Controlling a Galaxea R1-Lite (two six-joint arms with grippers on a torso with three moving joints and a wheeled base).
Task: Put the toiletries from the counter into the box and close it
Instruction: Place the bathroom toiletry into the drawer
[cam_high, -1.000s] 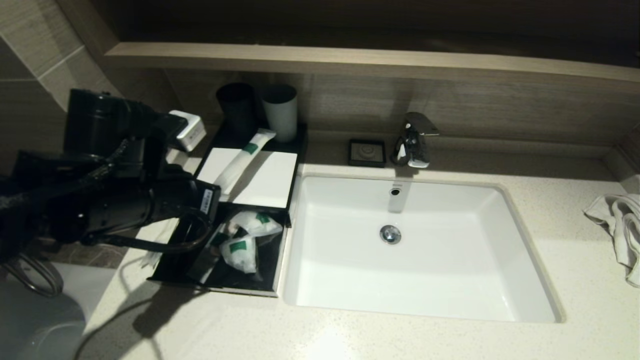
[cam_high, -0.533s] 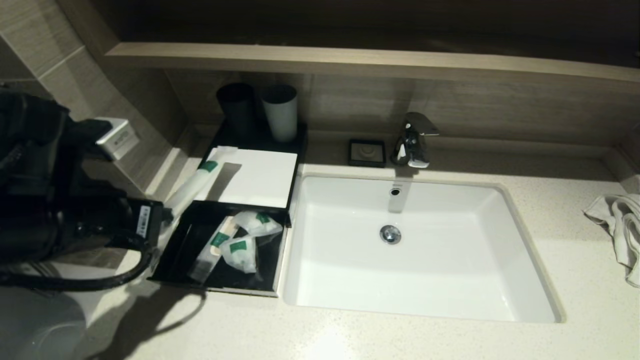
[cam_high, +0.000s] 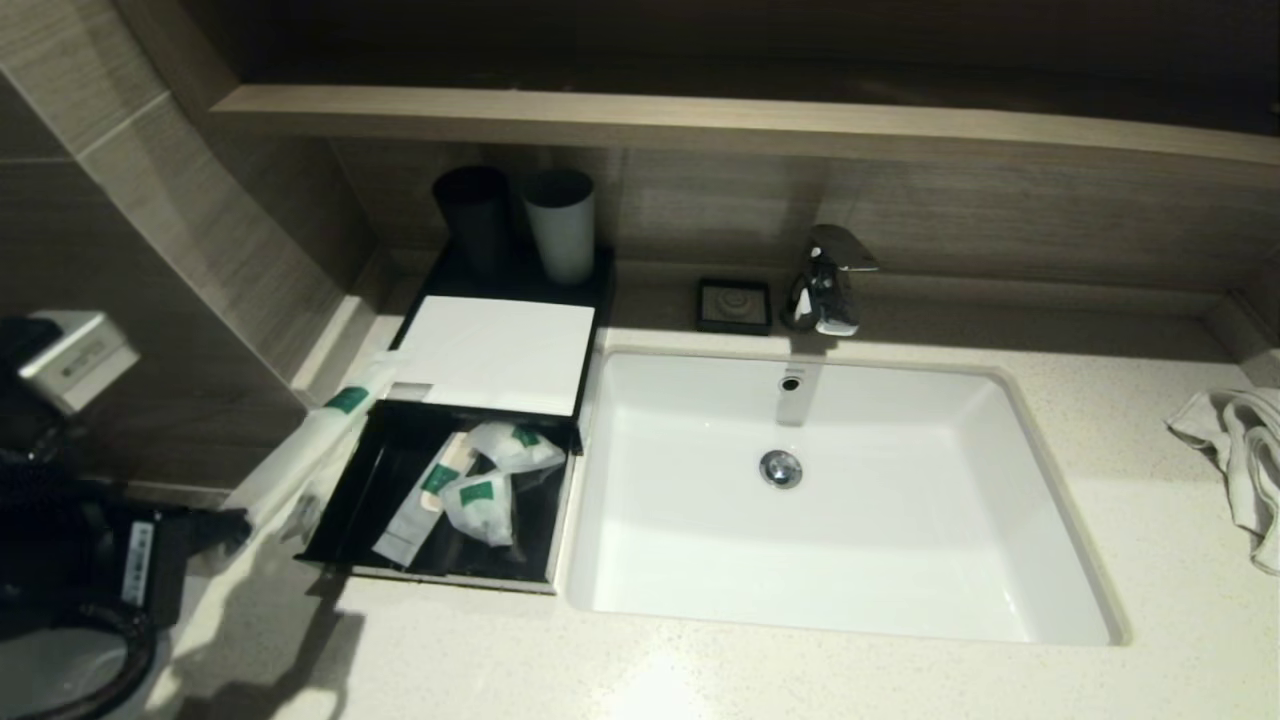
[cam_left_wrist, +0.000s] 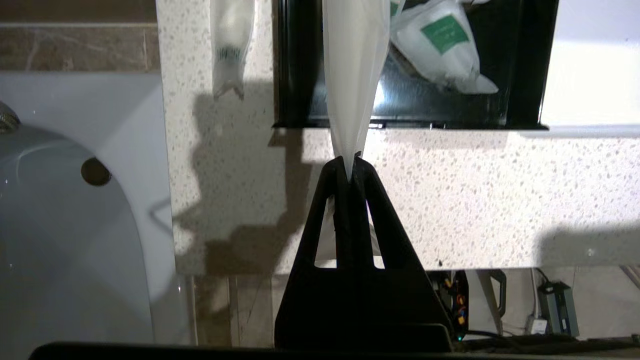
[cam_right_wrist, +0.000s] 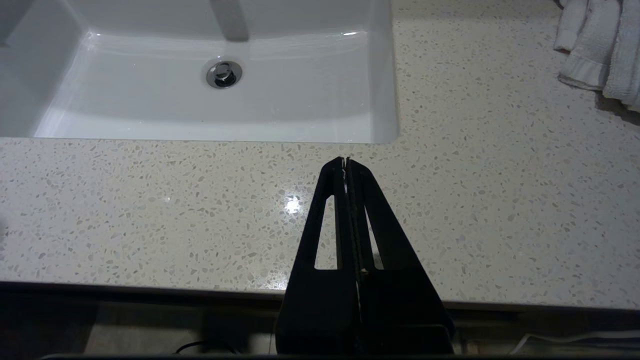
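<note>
Left wrist view: left gripper (cam_left_wrist: 350, 167) clamped on long white packet's end; light, limp, slippery. Right gripper (cam_right_wrist: 346, 162) together, idle over tabletop (cam_right_wrist: 150, 200).

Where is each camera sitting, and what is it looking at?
Head view: up on the robot's head, looking down at the sink and black box; only the left arm shows, at the left edge.
Left wrist view: behind the left tool, facing the box; the tool pinches a white packet.
Right wrist view: behind the right tool, shut with nothing in it, over the counter, facing the sink.
Shared: head and left wrist views both show the box; head and right wrist views both show the sink and towel.
</note>
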